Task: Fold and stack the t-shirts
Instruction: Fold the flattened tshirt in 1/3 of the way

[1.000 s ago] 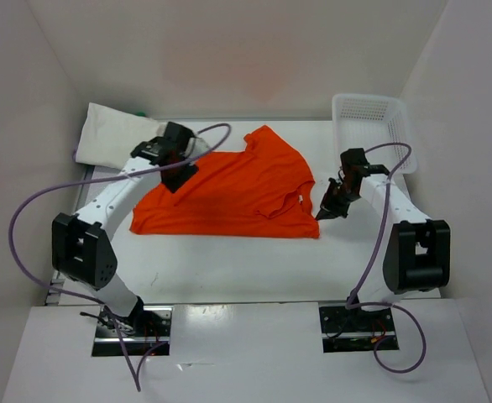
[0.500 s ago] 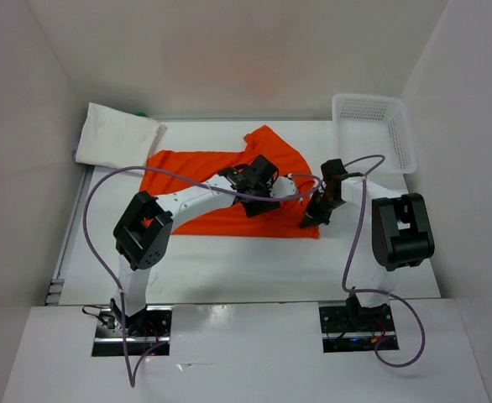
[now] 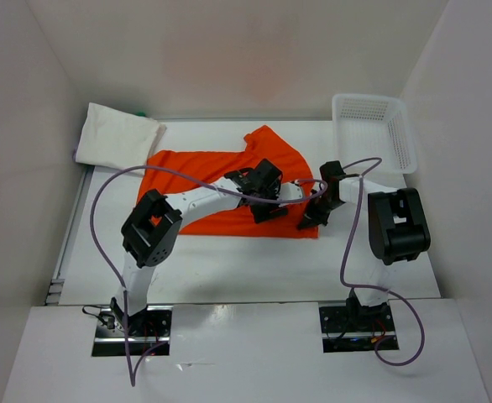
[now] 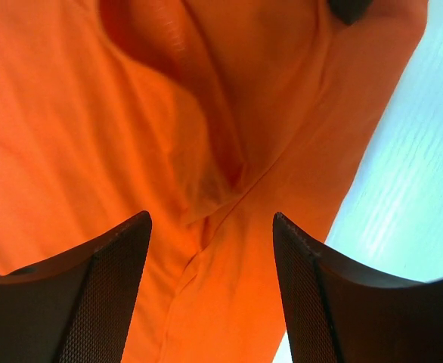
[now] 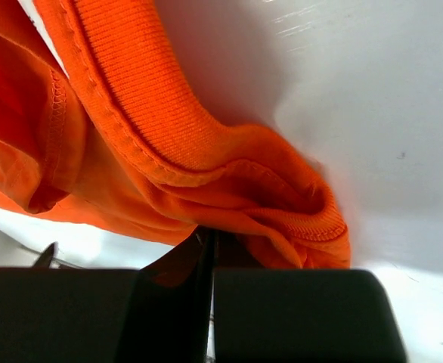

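Note:
An orange-red t-shirt (image 3: 271, 151) lies spread across the middle of the table. My left gripper (image 3: 267, 211) reaches over its right half and stands open just above the cloth. In the left wrist view its jaws (image 4: 210, 221) straddle a seam fold of the orange t-shirt (image 4: 131, 113) without closing on it. My right gripper (image 3: 310, 222) sits at the shirt's right edge. It is shut (image 5: 210, 240), with the ribbed collar of the orange t-shirt (image 5: 153, 98) bunched at its tips. A folded white t-shirt (image 3: 116, 134) lies at the back left, and a bit of green cloth (image 3: 138, 112) peeks out behind it.
A white mesh basket (image 3: 368, 98) stands at the back right corner. White walls close in the table on three sides. Both arms' purple cables loop above the table, the left one over the shirt's left half.
My left arm has swung from the shirt's back left corner across to its right half. My right gripper has shifted left onto the shirt's right edge.

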`<action>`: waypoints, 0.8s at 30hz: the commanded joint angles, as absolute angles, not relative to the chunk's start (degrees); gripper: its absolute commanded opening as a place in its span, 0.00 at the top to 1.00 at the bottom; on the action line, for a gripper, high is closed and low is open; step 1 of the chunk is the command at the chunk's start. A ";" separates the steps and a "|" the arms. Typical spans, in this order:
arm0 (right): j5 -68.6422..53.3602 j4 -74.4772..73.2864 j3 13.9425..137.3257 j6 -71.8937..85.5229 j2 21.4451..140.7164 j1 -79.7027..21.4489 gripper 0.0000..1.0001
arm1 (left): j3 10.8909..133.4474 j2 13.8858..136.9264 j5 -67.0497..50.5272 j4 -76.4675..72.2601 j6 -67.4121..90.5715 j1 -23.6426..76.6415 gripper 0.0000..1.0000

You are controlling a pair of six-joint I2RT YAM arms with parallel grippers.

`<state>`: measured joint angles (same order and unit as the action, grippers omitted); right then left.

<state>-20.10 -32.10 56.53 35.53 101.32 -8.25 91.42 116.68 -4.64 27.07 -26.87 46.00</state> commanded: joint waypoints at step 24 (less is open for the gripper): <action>-17.23 -31.20 54.23 33.40 102.83 -7.91 1.00 | 95.63 121.03 -3.17 24.43 -27.60 46.41 0.60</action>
<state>-21.74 -31.29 56.27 35.20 101.78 -8.03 95.26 123.57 -3.22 25.61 -26.87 46.22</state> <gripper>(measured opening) 0.001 0.429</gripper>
